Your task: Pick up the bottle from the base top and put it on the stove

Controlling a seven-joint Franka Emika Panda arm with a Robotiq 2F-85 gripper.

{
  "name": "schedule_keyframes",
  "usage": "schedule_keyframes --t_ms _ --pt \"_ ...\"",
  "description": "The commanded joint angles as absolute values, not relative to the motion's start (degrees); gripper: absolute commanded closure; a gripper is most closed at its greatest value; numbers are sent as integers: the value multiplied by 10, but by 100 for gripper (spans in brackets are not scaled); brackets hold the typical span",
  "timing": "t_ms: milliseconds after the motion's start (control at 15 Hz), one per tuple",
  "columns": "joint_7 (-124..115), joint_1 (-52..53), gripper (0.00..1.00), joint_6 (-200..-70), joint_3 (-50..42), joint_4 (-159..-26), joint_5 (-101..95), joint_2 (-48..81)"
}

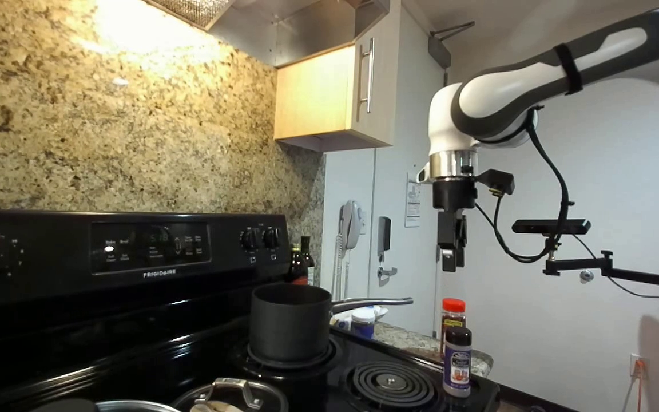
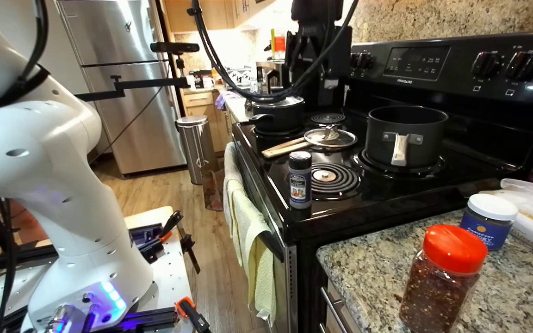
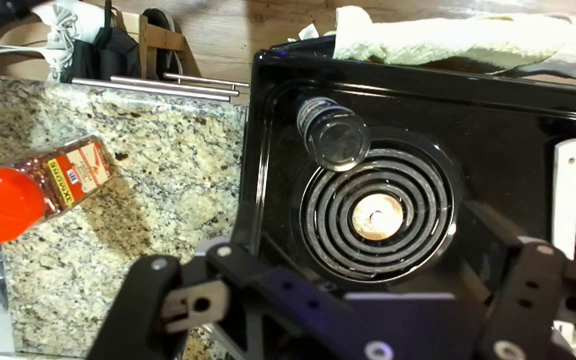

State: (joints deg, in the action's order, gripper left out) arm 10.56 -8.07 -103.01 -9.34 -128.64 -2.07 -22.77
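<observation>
The bottle is a clear jar of dark red flakes with a red-orange cap. It stands upright on the granite counter beside the stove. It also shows in an exterior view, partly behind a spice bottle, and at the left of the wrist view. The stove is a black range with coil burners; its cooktop fills the right of the wrist view. My gripper points down, high above the cooktop and apart from the bottle. In the wrist view its fingers are spread with nothing between them.
A black-capped spice bottle stands on the stove's front corner by a coil burner. A black pot sits on a rear burner. A glass lid lies on the cooktop near wooden utensils. A white-lidded blue jar stands on the granite counter.
</observation>
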Motion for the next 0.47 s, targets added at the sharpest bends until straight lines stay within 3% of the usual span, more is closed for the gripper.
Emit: schedule_keyframes --t_ms 0,400 --pt "97 -74 0 -1005 -97 -1251 1 -222" --pt "95 -77 0 -1023 -96 -1254 -4 -227"
